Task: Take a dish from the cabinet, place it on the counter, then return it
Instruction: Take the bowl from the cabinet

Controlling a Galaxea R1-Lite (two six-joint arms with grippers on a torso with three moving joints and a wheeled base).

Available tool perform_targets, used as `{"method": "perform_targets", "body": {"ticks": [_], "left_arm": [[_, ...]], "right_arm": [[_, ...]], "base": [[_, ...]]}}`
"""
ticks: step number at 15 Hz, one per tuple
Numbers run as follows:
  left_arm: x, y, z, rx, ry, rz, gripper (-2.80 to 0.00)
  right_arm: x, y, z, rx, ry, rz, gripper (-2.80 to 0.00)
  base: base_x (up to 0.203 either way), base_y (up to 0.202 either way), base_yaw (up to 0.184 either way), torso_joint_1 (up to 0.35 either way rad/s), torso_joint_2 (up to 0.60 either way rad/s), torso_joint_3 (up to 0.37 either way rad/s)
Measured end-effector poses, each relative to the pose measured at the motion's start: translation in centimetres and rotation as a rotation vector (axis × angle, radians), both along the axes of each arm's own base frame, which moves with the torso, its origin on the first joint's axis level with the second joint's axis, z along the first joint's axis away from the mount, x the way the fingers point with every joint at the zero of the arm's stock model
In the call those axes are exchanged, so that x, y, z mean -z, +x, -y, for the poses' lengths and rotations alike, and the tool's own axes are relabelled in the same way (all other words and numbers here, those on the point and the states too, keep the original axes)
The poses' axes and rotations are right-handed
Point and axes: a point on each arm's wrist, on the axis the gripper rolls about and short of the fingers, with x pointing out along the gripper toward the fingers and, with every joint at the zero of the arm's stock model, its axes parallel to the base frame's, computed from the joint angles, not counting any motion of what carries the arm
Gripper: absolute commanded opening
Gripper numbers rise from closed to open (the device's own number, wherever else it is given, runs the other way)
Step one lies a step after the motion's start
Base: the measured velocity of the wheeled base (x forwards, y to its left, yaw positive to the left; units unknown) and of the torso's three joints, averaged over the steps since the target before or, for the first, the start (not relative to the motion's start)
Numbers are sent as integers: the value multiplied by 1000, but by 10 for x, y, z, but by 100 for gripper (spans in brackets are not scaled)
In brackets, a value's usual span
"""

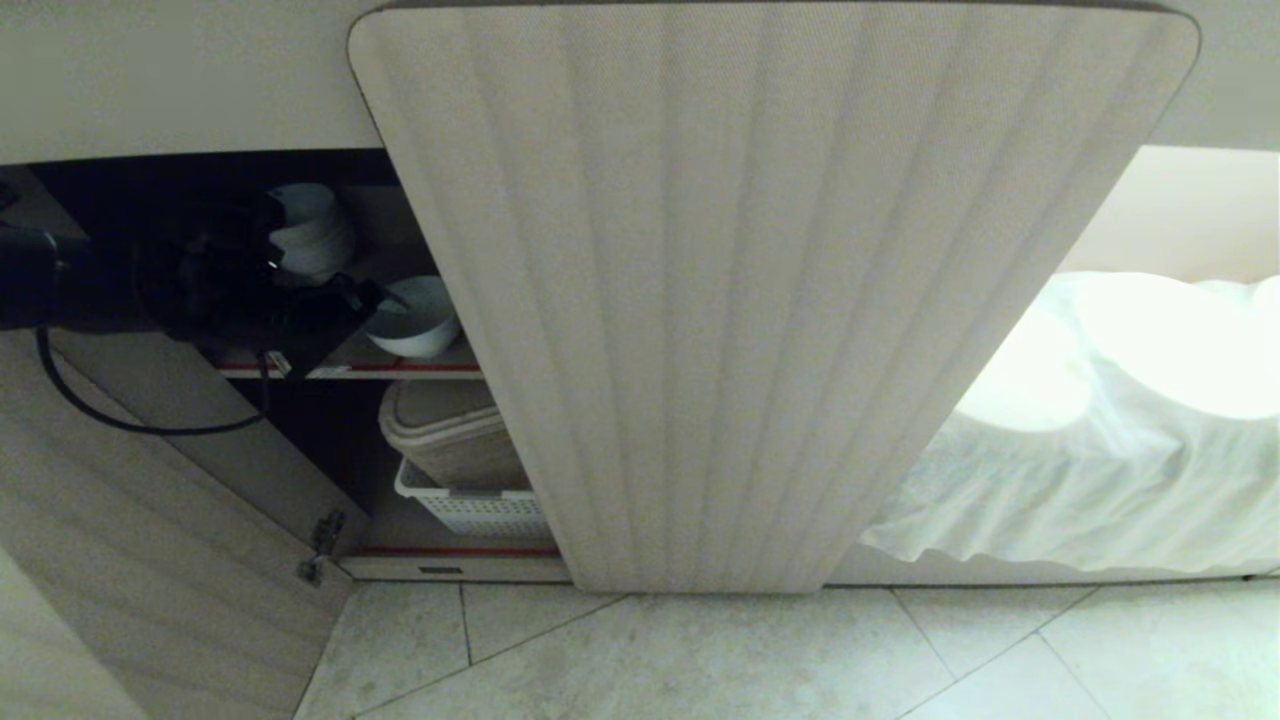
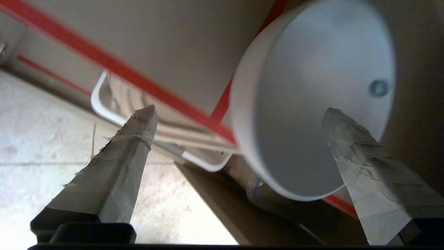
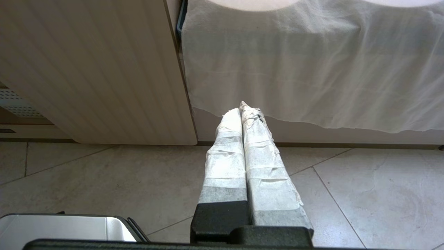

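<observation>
We find the dish (image 1: 415, 318) on the upper red-edged shelf (image 1: 400, 369) of the cabinet (image 1: 760, 300), just right of our left gripper (image 2: 239, 114). Its jaws are spread wide, straddling the near rim, one finger (image 2: 350, 139) over the bowl's hollow. Being round, it offers no long axis. The stack of bowls (image 1: 312, 232) sits behind, the basket (image 1: 470, 505) below. The right gripper (image 3: 242, 111), jaws closed, hangs over the floor.

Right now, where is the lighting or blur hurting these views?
Head view: the white cloth is blown out by glare, and the left gripper is lost in the dark cabinet. Left wrist view: the bowl is soft, the floor overexposed.
</observation>
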Motion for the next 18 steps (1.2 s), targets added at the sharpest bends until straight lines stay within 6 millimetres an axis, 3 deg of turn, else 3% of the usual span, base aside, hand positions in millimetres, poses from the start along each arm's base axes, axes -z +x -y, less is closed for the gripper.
{"method": "perform_targets", "body": {"ticks": [18], "left_arm": [[8, 6, 5, 42, 115, -51, 0]], "right_arm": [[0, 0, 0, 0, 0, -1, -280]], "base": [[0, 0, 0, 0, 0, 0]]}}
